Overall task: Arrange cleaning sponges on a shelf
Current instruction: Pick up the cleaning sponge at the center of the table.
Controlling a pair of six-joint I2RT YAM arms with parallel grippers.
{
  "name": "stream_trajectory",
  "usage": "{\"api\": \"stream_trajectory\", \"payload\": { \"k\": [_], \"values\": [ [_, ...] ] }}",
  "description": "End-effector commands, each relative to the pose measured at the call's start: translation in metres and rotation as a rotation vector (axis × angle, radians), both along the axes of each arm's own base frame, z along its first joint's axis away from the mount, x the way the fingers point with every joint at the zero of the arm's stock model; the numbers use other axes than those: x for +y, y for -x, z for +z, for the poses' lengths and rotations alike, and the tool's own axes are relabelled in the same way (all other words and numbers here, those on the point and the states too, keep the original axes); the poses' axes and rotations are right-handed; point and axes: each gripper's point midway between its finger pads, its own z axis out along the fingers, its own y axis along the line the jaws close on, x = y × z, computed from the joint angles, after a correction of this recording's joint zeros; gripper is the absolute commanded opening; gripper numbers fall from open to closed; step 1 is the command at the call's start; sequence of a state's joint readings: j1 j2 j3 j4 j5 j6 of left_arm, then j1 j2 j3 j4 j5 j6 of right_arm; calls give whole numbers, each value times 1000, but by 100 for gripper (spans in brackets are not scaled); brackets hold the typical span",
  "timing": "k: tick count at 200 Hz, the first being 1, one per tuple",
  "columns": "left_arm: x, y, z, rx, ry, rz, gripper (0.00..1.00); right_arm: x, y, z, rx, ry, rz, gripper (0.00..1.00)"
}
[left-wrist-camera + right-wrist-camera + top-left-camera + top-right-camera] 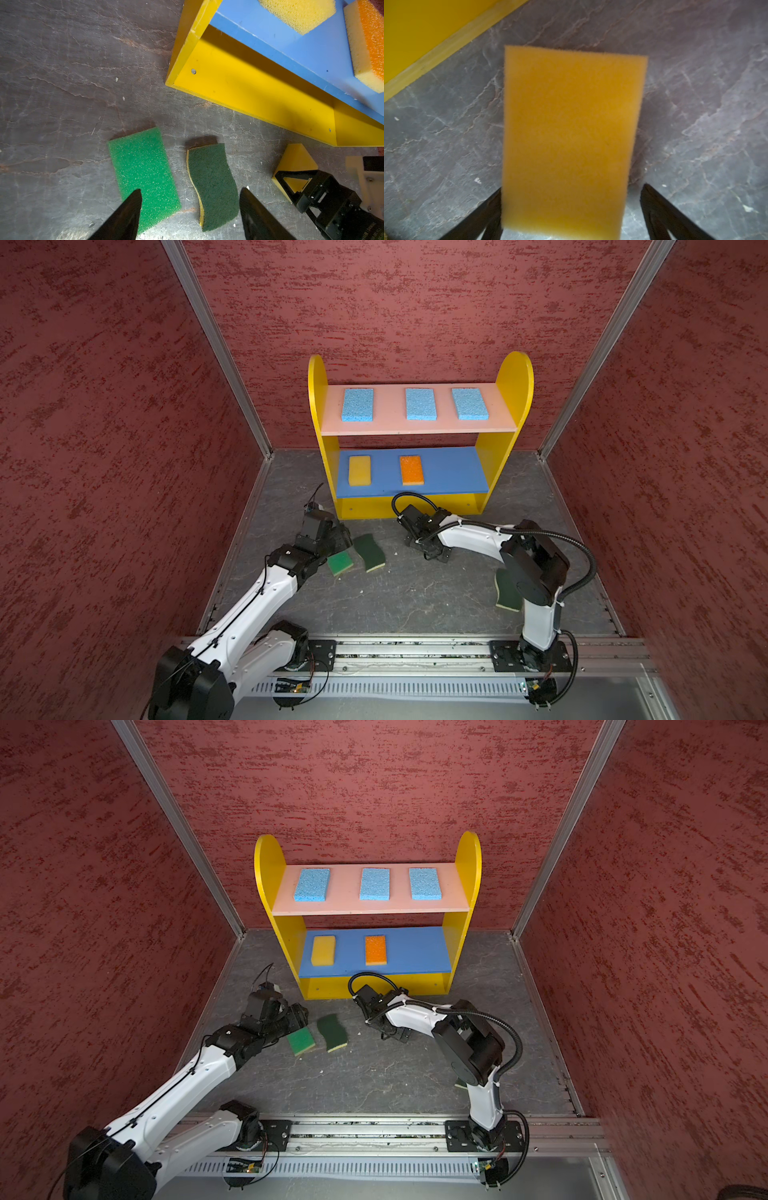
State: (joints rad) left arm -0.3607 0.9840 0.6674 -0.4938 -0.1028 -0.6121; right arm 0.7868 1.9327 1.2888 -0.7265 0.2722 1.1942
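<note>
Update: got right gripper gaping around yellow sponge, probably loose; left gripper spread, empty, over bright green sponge.

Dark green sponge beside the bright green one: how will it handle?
The dark green sponge shows thin yellow foam under a scouring layer: probably light and squashy. Lying flat, it shouldn't roll; the rough top likely resists slipping.

From my station I can read no text anywhere. The one marking I find is a line of small white print on the black body behind the right gripper, seen from the left wrist camera. It is too small to read and is possibly a maker's label.
</note>
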Motion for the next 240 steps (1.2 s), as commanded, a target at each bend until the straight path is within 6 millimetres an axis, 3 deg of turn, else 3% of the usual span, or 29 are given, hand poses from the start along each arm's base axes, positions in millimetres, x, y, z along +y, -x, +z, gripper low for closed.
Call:
{"api": "stream_trajectory", "payload": {
  "k": [1,240],
  "values": [
    [0,-2,-4,-3,-1,-12,75,0,-3,-3,2,-5,-24,98],
    [-3,-2,-8,20,23,-5,75,-8,12,-13,8,-40,-3,81]
  ]
}}
